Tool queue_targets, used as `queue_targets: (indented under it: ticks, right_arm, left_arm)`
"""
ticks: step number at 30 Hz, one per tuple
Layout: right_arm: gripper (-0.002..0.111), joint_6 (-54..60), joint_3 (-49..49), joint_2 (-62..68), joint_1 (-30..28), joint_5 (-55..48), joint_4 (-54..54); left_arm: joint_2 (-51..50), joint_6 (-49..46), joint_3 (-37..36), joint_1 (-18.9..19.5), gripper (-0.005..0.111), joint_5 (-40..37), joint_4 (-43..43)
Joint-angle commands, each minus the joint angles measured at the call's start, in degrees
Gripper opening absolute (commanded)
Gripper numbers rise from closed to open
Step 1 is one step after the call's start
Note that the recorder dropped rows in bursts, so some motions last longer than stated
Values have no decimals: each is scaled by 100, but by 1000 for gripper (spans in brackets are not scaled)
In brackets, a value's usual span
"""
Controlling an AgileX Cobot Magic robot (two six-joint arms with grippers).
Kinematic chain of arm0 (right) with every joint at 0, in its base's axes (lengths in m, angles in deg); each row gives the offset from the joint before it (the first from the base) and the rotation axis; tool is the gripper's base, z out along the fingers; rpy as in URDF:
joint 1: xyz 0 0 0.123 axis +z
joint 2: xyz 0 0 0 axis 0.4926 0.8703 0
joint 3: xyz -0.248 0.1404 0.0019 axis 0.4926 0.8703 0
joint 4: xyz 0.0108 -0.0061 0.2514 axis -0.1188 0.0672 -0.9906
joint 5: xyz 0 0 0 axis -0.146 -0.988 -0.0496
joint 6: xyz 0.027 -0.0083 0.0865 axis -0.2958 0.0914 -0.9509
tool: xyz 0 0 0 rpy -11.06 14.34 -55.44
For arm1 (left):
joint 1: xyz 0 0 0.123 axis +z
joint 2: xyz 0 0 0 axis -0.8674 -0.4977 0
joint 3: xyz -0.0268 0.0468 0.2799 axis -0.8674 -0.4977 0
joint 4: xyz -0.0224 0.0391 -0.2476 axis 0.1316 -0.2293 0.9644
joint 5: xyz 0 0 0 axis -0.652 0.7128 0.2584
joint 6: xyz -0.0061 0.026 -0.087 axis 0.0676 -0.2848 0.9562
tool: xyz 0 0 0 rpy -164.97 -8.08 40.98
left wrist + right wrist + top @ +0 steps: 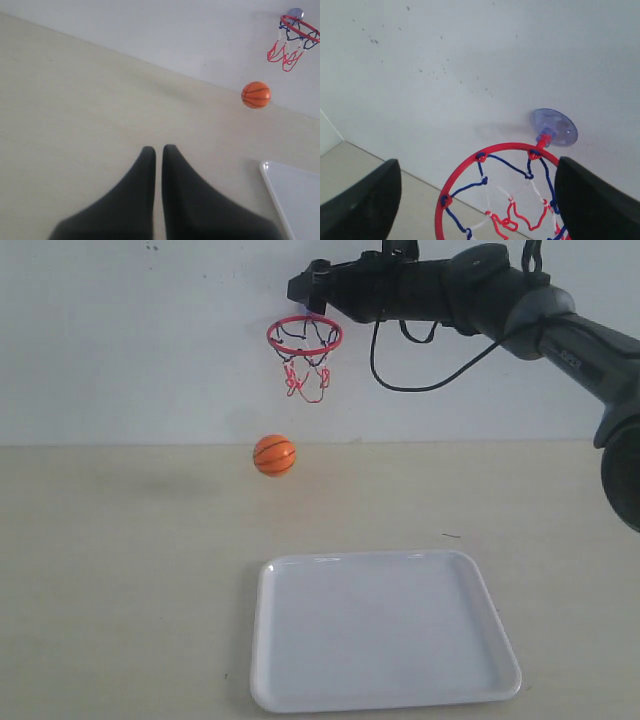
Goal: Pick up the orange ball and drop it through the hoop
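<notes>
Orange with black seams, the ball (pixel 274 455) is below the hoop (pixel 304 337) and a little to its left in the exterior view. It is clearly under the end of the net (pixel 308 375), with free space between the two. The ball shows against the line where the table (pixel 120 570) meets the wall (pixel 130 340). Whether it rests on the table or is in the air, I cannot tell. Neither gripper touches it.

The hoop is fixed to the wall by a bluish suction cup (pixel 554 126), and its red ring stands out from the wall. The right gripper (pixel 477 169) is just above the hoop. Its two black fingers (pixel 365 200) are spread wide, one on each side of the ring, and they pinch nothing. A black cable (pixel 420 380) hangs in a loop to the right of the hoop, apart from the net.

The left gripper (pixel 158 150) is well apart from the hoop, low over bare table. Its fingers are pressed nearly together with only a thin slit between them, gripping no object.

The white tray (pixel 262 640) lies on the table well below the hoop, on the near side. Its raised rim is rounded at the corners. Its far edge is well apart from the ball, with bare table between them. To the left of the hoop, wall and table are open.
</notes>
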Motion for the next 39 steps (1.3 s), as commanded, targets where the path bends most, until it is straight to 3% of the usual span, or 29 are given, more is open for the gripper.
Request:
queue_targets:
  ticks: [1,6,9,13,18,39]
  right_arm:
    - [78,-145,-38,-121,-143,-466,182]
    - [77,-222,-38,-348,-492,-1483,217]
    - [66,-442,-38,-412,-731,-2172,325]
    - [42,-993,-38,-412,-926,-3158,891]
    - [-1,-1172,-38,-412,-932,-4117,1120]
    - [0,-2190,-38,-692,-1202,-4117,1290]
  left_arm:
    - [16,-7,-22,-45,4,0,-13]
    - [16,-7,-22,-45,4,0,-13]
    - [16,-7,-22,-45,4,0,-13]
    - [16,-7,-22,-45,4,0,-13]
    - [16,-7,-22,-45,4,0,-13]
    - [16,-7,-22,-45,4,0,-13]
